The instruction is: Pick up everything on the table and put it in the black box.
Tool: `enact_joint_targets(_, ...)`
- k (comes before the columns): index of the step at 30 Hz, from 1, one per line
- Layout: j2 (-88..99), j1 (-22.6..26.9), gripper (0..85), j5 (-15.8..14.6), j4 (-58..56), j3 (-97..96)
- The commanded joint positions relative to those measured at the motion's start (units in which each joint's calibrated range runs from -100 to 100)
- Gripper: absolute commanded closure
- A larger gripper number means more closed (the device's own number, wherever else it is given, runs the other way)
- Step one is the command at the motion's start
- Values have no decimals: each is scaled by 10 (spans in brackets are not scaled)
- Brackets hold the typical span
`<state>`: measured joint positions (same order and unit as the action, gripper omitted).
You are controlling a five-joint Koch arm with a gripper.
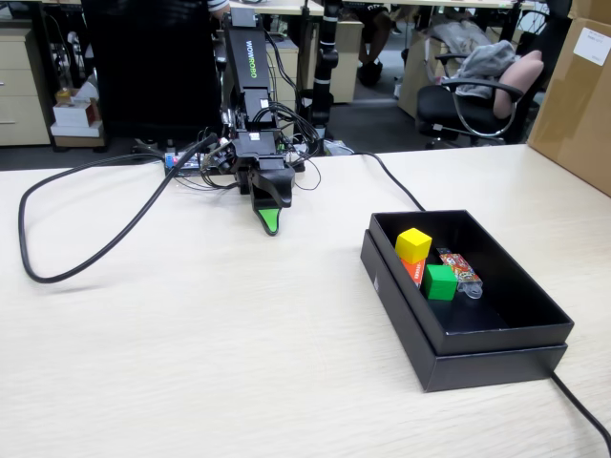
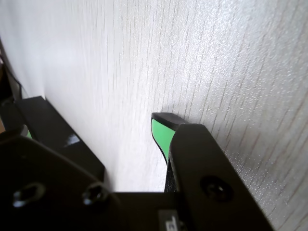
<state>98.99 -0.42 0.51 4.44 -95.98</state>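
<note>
The black box stands on the table at the right of the fixed view. In it lie the yellow cube, the green cube and the red packet, which is mostly hidden under the yellow cube. My gripper hangs tip-down at the table's far middle, well left of the box, and nothing shows in it. In the wrist view only one green-padded finger shows over bare table, with the box's corner to its left. The other jaw's tip is hidden.
An orange-patterned wrapped candy also lies in the box. A thick black cable loops across the table's left side, and another runs off past the box's right end. A tan carton stands at the far right.
</note>
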Motion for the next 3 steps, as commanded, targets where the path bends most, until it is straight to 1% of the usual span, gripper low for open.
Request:
enact_joint_targets(1, -9, 0, 368, 2, -14, -9)
enact_joint_targets(3, -9, 0, 368, 2, -14, -9)
